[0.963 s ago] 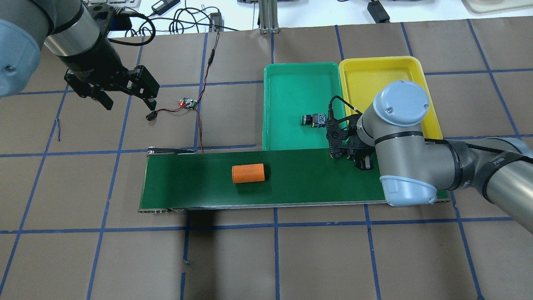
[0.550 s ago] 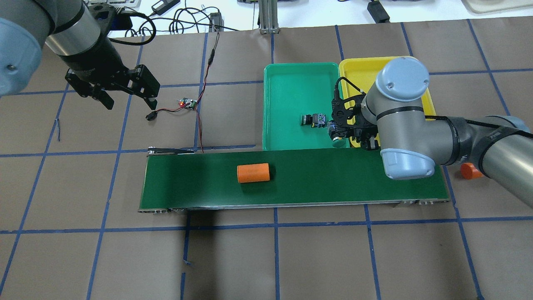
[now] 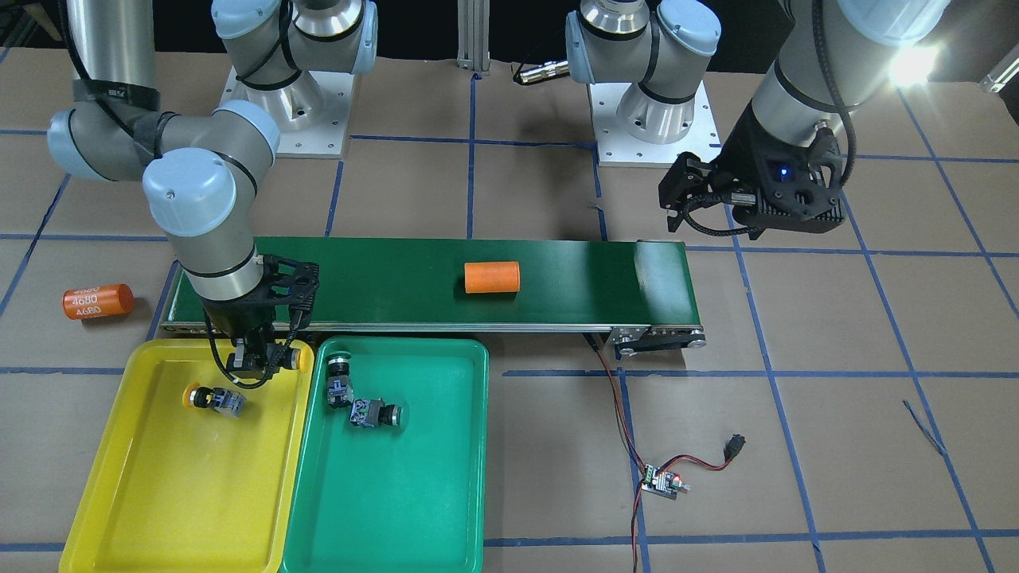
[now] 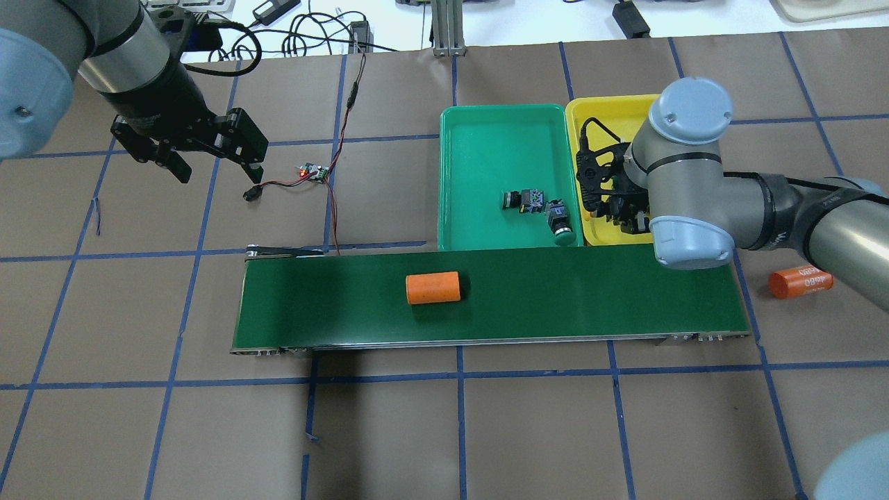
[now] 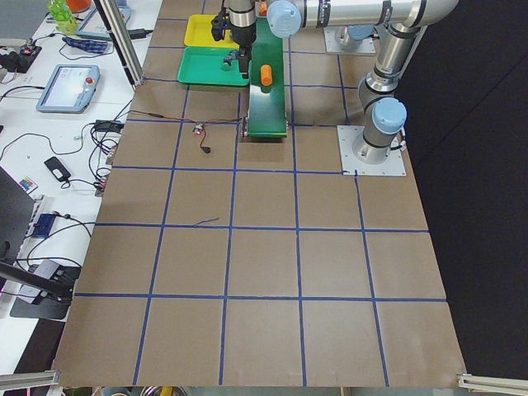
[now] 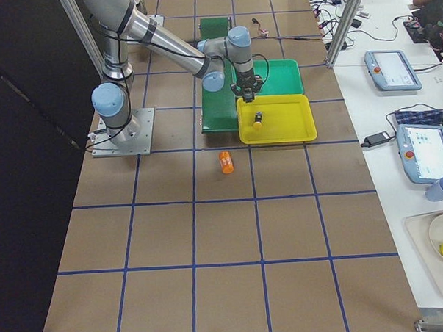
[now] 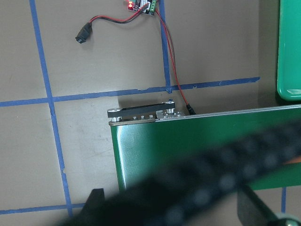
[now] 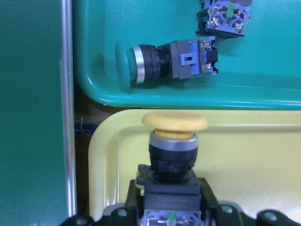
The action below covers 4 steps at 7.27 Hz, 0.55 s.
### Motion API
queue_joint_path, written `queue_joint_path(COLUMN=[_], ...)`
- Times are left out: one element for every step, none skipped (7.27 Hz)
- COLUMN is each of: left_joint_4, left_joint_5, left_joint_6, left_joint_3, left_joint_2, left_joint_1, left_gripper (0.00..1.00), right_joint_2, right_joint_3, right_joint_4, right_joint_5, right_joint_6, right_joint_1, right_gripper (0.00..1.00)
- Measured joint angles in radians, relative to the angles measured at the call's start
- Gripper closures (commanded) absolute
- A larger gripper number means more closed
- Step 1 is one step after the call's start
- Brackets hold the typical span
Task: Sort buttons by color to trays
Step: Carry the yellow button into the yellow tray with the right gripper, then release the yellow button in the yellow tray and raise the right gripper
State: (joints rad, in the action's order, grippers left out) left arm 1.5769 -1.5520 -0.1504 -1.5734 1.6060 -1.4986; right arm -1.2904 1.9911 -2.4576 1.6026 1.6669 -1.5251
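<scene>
In the right wrist view my right gripper (image 8: 171, 203) is shut on a yellow button (image 8: 174, 141), gripped by its black body with the cap pointing away. It hangs over the near corner of the yellow tray (image 8: 263, 165). From the front, the same gripper (image 3: 253, 362) is above the yellow tray (image 3: 119, 477), where another yellow button (image 3: 213, 399) lies. Two green buttons (image 4: 526, 201) (image 4: 560, 224) lie in the green tray (image 4: 486, 139). My left gripper (image 4: 215, 167) hovers open and empty, far off near the circuit board.
An orange cylinder (image 4: 433, 287) lies on the dark-green conveyor belt (image 4: 555, 298). A second orange cylinder (image 4: 800, 281) rests on the table past the belt's right end. A small circuit board (image 4: 313, 172) with red-black wires sits beyond the belt's left end.
My right arm has swung from over the belt's right end to the yellow tray. The orange cylinder has travelled a little right along the belt. The left arm has stayed put.
</scene>
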Motion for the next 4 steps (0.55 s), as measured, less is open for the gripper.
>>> queue_joint_path(left_joint_4=[0.0, 0.0, 0.0, 0.0], left_joint_5=[0.001, 0.001, 0.001, 0.001], left_joint_6=[0.0, 0.0, 0.0, 0.0], left_joint_3=[0.0, 0.001, 0.002, 0.002], left_joint_2=[0.0, 0.0, 0.0, 0.0], left_joint_1=[0.0, 0.0, 0.0, 0.0], left_gripper=[0.0, 0.0, 0.0, 0.0], right_joint_2=[0.007, 0.012, 0.014, 0.013], right_joint_3=[-0.005, -0.007, -0.007, -0.008], right_joint_4=[0.0, 0.0, 0.002, 0.002], right_joint_5=[0.001, -0.002, -0.006, -0.008], right_joint_6=[0.0, 0.0, -0.001, -0.001], right_joint_1=[0.001, 0.001, 0.0, -0.001], right_gripper=[0.22, 0.01, 0.0, 0.0])
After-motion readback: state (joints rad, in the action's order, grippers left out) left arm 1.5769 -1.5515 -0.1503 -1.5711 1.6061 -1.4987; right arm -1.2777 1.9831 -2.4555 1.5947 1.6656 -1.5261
